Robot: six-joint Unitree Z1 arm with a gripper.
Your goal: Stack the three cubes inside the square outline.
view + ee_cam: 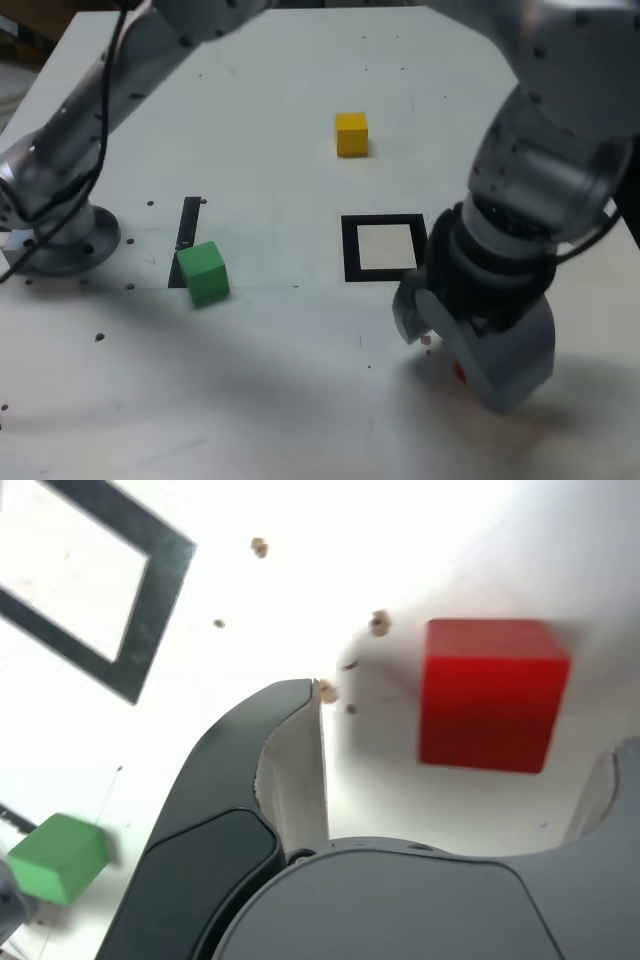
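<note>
In the wrist view the red cube [492, 695] sits on the white table between my gripper's [470, 720] two fingers [295, 770], with a gap on each side, so the jaws are open and straddle it. In the exterior view my gripper [455, 362] is a little above the table near the front right, and only a sliver of the red cube [459, 373] shows under it. The square outline [385, 247] lies just behind the gripper with nothing inside. The green cube [204, 272] rests to the exterior view's left. The yellow cube [351, 134] stands farther back.
A thin black strip [187, 235] lies by the green cube. The arm's base [60, 235] and cable sit at the exterior view's left edge. Small dark specks and crumbs [379, 623] dot the table.
</note>
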